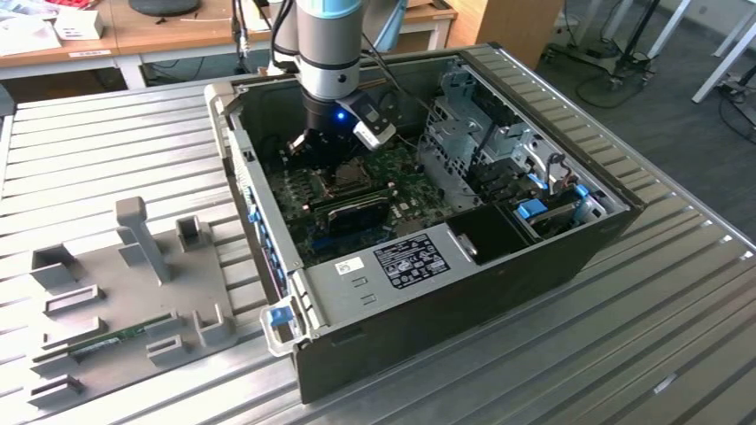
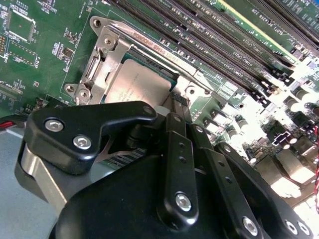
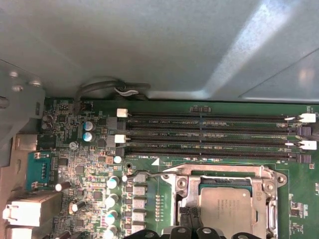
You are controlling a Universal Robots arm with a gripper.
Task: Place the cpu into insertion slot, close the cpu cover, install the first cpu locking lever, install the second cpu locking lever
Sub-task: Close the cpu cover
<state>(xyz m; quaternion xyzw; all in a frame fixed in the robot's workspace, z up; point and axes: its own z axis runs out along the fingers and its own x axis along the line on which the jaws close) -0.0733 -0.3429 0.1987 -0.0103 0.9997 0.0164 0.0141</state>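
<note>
Cpu (image 2: 137,82) (image 3: 229,211) is seated in the insertion slot (image 2: 79,91) (image 3: 180,183) on the green motherboard (image 2: 45,55) (image 3: 167,196). The cpu cover (image 2: 107,55) (image 3: 224,173) lies flat over it, so the dull grey top shows through the cover's window. In both wrist views the tool (image 2: 174,107) (image 3: 188,219) is low over the board, with its tip just beside one edge of the cpu at the socket's rim. The tool is shut, and it holds nothing that can be seen. A thin wire locking lever (image 3: 147,174) runs along the socket's side nearest the long black memory slots (image 2: 199,35) (image 3: 214,134); I cannot tell whether it is latched. Faint print marks the cpu's top, and small white lettering runs beside the memory slots. In the exterior view the arm reaches down into the open computer case (image 1: 473,341), which lies on its side on the slatted metal tabletop (image 1: 119,150). The tool (image 1: 319,146) hangs over the board's middle. A white label (image 1: 412,259) with black print sits on a metal panel inside the case. A grey fixture tray (image 1: 119,292) rests on the tabletop at the exterior view's left.
</note>
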